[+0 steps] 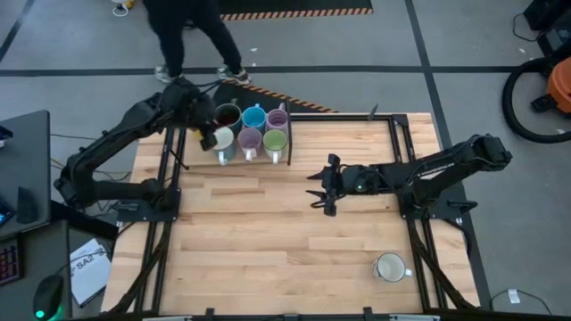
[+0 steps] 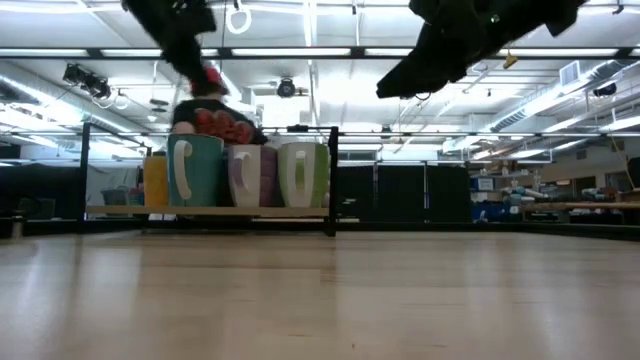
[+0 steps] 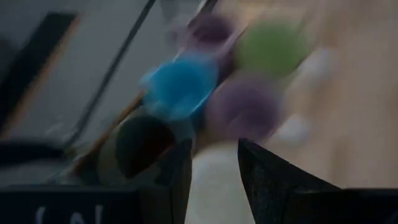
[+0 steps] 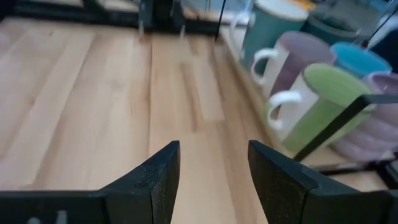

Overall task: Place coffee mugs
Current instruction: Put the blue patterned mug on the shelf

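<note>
Mugs first, from above: a cluster stands on the black rack (image 1: 290, 135) at the far left of the wooden table (image 1: 268, 250), and I count a dark brown mug (image 1: 228, 115), a blue mug (image 1: 254, 116), a lilac mug (image 1: 277, 118), a second lilac mug (image 1: 250, 139), a green mug (image 1: 275, 140), plus a white mug (image 1: 220, 139) sitting right under the left gripper (image 1: 208, 136), whose fingers are part open well above that mug's rim. Another white mug (image 1: 390, 267) waits alone near the front right edge, well apart from the rack. The right gripper (image 1: 321, 185) hovers mid-table, fingers spread, holding nothing. Level with the table now: handles face us along the shelf, with an orange mug (image 2: 155, 180) peeking out at the left end. Left wrist view, blurred: two dark fingers (image 3: 177, 171) frame something pale, the white mug by my reading. Right wrist view: fingers (image 4: 158, 174) apart over bare wood, rack off to the side. My call: the left arm is moving clear above the rack, holding no mug, while that lone white mug still needs fetching. Tally: eight mugs, seven at the rack.
</note>
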{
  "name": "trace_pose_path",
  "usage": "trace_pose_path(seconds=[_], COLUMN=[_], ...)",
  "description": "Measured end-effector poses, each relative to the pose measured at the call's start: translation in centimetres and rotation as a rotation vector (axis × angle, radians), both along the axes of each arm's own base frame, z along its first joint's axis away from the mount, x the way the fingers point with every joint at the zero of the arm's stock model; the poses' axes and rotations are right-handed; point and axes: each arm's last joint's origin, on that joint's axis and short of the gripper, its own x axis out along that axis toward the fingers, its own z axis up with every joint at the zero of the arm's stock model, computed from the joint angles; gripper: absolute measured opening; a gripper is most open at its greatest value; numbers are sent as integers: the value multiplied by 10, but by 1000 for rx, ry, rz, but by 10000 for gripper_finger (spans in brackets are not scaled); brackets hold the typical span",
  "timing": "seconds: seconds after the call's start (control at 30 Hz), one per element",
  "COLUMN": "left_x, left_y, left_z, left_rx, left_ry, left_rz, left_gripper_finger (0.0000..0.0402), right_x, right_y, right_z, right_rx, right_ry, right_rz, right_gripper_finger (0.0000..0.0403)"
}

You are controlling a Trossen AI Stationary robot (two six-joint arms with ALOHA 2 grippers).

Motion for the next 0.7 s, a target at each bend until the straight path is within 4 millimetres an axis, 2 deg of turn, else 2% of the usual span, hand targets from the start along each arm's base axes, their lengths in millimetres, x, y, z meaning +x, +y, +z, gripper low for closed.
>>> trace_pose_path(seconds=[0.1, 0.2, 0.3, 0.53, 0.7], left_x=[15, 26, 39, 66, 92], left_y=[-9, -18, -29, -51, -65], left_z=[7, 12, 11, 4, 2], left_rx=[-106, -152, -177, -190, -159], left_ry=[-184, -275, -286, -279, -324], left_rz=[-25, -59, -115, -241, -325], left_gripper_finger=[137, 137, 137, 137, 137], right_x=[1, -1, -3, -23, -29], right_y=[-1, -1, 0, 9, 26], right_z=[11, 20, 28, 24, 23], right_rx=[21, 1, 5, 185, 309], right_ry=[97, 196, 263, 546, 593], right_rz=[19, 30, 65, 168, 199], right_gripper_finger=[195, 195, 195, 195, 195])
